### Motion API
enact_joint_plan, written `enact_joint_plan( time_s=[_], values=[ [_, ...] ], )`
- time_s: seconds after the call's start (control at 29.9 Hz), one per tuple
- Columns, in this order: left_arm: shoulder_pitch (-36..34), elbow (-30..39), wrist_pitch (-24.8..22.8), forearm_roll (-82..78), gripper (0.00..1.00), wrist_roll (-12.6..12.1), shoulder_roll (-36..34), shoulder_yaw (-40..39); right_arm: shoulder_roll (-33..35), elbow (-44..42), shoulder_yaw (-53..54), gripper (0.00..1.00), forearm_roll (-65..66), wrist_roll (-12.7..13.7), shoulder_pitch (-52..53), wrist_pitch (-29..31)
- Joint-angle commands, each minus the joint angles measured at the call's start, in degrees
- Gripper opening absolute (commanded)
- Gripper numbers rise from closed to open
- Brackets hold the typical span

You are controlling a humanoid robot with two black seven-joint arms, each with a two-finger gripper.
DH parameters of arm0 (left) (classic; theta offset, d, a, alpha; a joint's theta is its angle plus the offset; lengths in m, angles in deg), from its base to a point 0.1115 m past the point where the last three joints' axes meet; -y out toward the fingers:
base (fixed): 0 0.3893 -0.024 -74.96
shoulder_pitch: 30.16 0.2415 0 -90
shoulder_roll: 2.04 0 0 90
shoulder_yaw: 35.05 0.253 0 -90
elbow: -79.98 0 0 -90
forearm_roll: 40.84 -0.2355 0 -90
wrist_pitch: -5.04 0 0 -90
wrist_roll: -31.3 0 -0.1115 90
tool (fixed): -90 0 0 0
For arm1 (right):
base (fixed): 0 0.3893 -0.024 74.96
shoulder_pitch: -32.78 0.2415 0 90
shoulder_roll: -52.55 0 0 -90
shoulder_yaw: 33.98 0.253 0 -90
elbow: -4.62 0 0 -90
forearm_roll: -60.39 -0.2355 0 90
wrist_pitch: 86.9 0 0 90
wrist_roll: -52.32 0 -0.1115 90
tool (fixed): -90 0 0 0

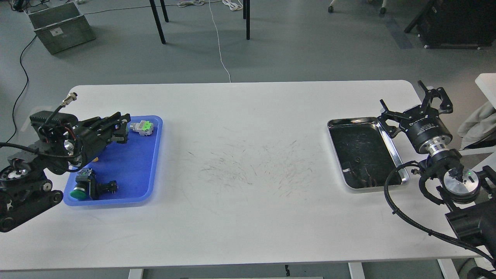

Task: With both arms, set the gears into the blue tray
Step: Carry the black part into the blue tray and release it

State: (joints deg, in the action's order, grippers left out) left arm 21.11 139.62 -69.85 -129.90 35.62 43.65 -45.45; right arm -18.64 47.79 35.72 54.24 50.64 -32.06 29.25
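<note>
Glossy steel tray (pixel 391 143)

Two black jointed arms with claw-like grippers

The left arm (pixel 35 155) was matte black, with exposed wiring and a silver plug on a cable; its left gripper (pixel 118 128) was dark and ribbed. The right arm (pixel 453 174) showed silver wrist discs, a looping black cable and pale lettering.
</note>
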Motion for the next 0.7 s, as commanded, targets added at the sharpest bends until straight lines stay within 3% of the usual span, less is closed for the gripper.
enact_joint_plan(
  time_s=[0.0, 0.47, 0.67],
  values=[
    [2.9, -4.1, -0.4, 0.0, 0.09, 0.3, 2.8, -2.6, 0.0, 0.3, 0.0, 0.99, -0.1, 0.0, 0.2, -0.2],
    [3.7, -14.5, -0.4, -0.2, 0.15, 1.1, 11.5, -1.9, 0.0, -0.1, 0.1, 0.99, 0.0, 0.0, 0.2, -0.2],
    [3.8, -16.1, -0.5, -0.4, 0.37, 1.3, 12.2, -1.7, 0.0, -0.4, 0.1, 0.99, 0.0, 0.0, 0.2, -0.2]
  ],
)
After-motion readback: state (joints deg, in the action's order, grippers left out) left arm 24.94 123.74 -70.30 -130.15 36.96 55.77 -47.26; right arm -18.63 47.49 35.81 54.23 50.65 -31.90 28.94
